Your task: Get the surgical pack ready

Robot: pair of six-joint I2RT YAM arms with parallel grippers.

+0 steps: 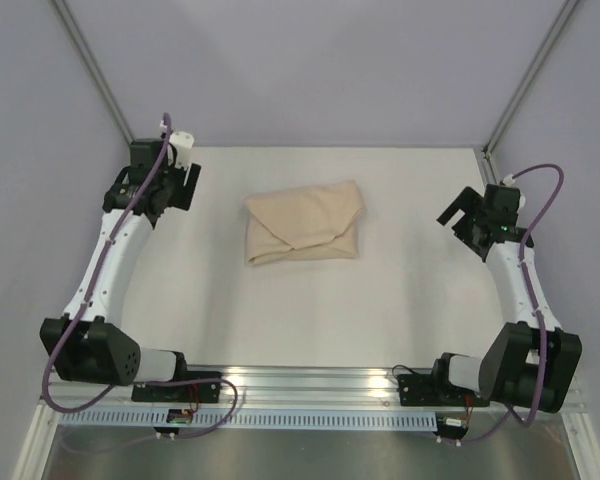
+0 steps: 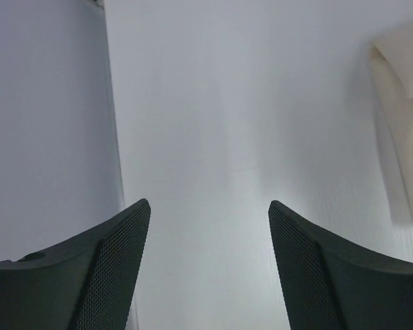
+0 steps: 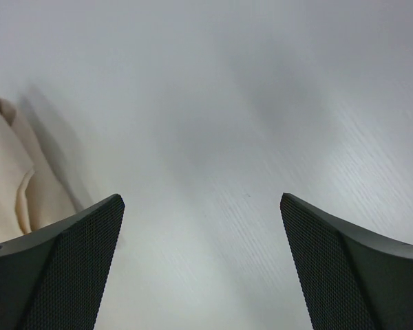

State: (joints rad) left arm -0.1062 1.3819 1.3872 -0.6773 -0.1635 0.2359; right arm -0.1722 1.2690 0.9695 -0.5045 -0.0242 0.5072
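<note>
While the folded tan cloth bundle (image 1: 305, 222) lies lengthwise left-to-right between them, left gripper (image 1: 187, 180) and right gripper (image 1: 462, 213) both gape wide, empty; the right seems nearer.

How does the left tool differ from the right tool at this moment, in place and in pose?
The left tool stands left of the tan bundle, beside the side wall; the right tool stands right of it. The left tool is farther back on the table than the right tool. Both are open, hold nothing and are apart from the bundle.
</note>
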